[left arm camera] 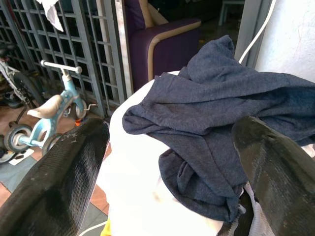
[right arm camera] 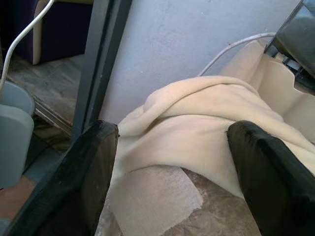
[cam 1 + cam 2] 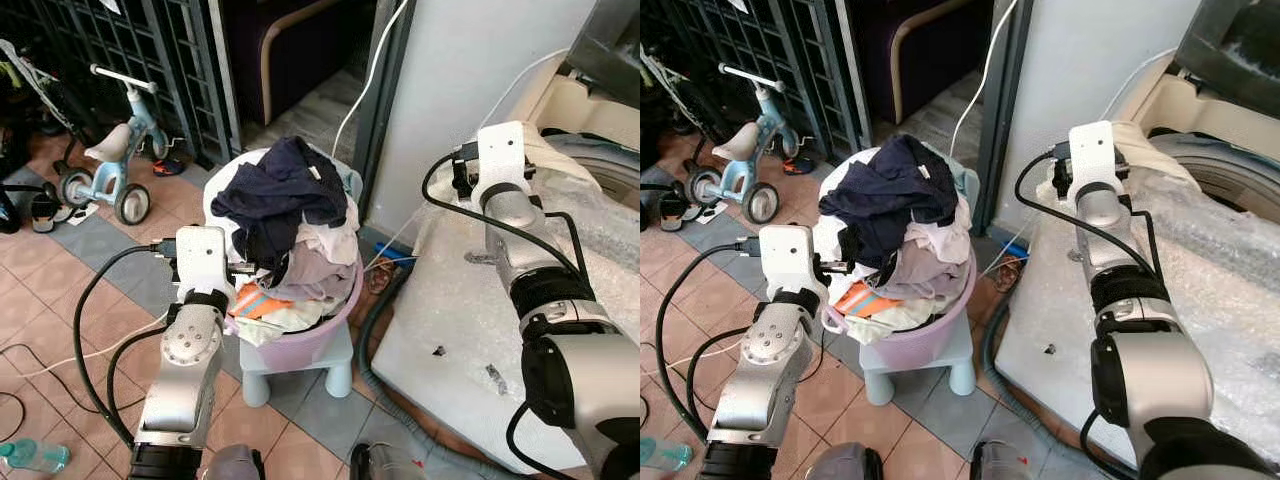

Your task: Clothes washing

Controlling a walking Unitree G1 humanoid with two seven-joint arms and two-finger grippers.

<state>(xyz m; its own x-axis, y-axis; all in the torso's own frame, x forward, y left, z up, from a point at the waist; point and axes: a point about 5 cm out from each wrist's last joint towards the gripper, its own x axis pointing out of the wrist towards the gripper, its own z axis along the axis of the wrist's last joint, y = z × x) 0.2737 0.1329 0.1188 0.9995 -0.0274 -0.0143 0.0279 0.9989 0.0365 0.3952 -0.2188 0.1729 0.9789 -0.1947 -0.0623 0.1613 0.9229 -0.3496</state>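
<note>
With fingers spread, the left gripper (image 1: pixel 167 162) faces the dark shirt (image 1: pixel 226 118) heaped on the laundry basket (image 3: pixel 318 335), seemingly lining up a grasp, while the spread right gripper (image 2: pixel 172 162) points at a cream cloth (image 2: pixel 206 132) on the washing machine (image 3: pixel 600 190).

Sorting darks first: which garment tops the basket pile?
The dark navy garment, draped over the paler clothes, right before the open left gripper.

Heaped clothes (image 3: pixel 285 215) crowd the basket (image 3: pixel 318 338); washer top (image 3: pixel 450 330) lies open.
</note>
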